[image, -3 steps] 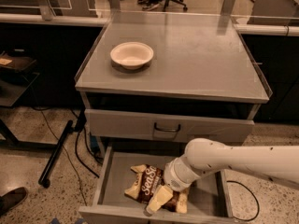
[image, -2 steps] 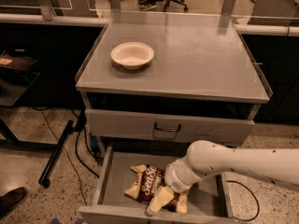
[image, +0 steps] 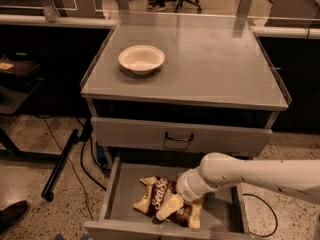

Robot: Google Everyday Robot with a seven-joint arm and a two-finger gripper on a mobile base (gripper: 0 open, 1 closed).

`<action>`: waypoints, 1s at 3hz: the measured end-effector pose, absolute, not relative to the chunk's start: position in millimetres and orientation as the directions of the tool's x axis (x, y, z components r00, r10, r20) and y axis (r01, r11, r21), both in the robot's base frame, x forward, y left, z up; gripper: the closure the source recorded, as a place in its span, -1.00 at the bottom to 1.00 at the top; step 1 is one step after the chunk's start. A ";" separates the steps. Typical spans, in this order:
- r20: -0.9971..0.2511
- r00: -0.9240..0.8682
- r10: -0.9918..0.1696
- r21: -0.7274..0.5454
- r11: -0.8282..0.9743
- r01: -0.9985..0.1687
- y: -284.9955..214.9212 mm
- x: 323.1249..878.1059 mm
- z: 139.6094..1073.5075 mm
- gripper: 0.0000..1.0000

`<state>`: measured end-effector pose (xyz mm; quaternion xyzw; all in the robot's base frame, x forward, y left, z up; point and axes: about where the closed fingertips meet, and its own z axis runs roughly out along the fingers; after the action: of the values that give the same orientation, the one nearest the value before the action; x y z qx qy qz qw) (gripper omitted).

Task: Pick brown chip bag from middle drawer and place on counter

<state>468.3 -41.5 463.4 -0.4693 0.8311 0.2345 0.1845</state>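
Observation:
The brown chip bag (image: pixel 156 193) lies flat on the floor of the open middle drawer (image: pixel 121 207), near its middle, with white script lettering facing up. My gripper (image: pixel 168 209) reaches down into the drawer from the right on a white arm. It is over the bag's middle and upper right part and covers that part. The grey counter (image: pixel 215 69) is the cabinet top above the drawer.
A white round bowl (image: pixel 141 59) sits on the counter's left rear. The closed upper drawer front with a dark handle (image: pixel 178 137) hangs just above my arm. Cables and a black bar lie on the floor at the left. A shoe shows at the lower left.
My arm and gripper have barely shifted over the bag. The bag lies in the same place.

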 end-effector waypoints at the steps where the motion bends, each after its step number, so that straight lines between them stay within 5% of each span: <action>1: -0.530 -0.503 -0.683 0.212 0.468 -0.858 -41.0 488.3 436.0 -1.00; 3: -0.511 -0.526 -0.680 0.216 0.491 -0.844 -45.5 493.8 395.3 -1.00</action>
<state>493.8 -45.5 395.3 -0.4514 0.8440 0.2254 0.1820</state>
